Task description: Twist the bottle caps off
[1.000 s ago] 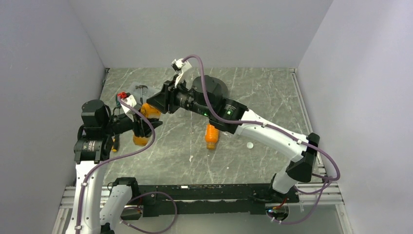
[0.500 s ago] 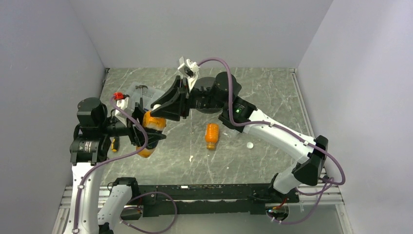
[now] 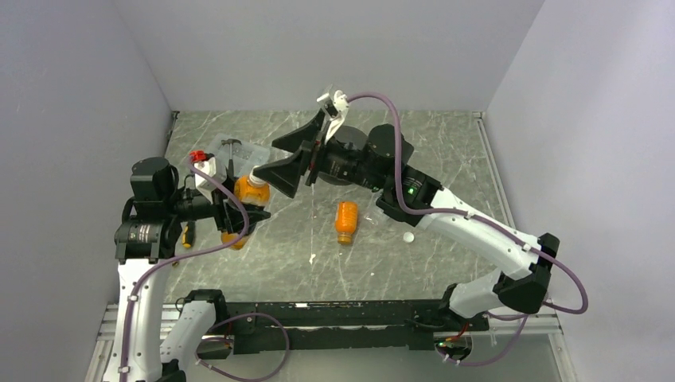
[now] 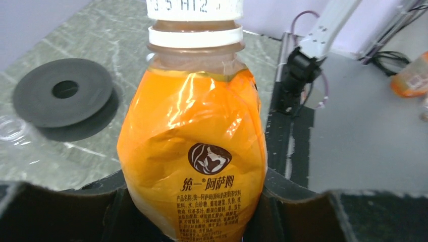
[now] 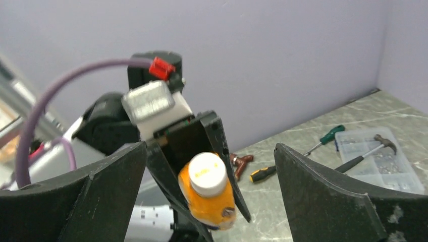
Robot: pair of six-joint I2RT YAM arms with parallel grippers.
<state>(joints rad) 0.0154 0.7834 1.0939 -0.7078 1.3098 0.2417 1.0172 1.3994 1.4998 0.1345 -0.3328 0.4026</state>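
Note:
My left gripper is shut on an orange bottle, held tilted above the table with its white cap pointing at the right arm. In the left wrist view the bottle fills the space between the jaws, and the white cap sits on its neck. My right gripper hangs open just beyond the cap with nothing in it. Through the right wrist view the cap shows between its wide-spread fingers. A second orange bottle lies on the table, and a loose white cap lies to its right.
A black disc with a hole lies at the back, partly behind the right arm in the top view. A clear parts box with a hammer stands at the back left. Screwdrivers lie near the left wall.
My right gripper has opened and drawn back to the right, off the cap. The left gripper still holds the bottle, which has shifted slightly with its cap on.

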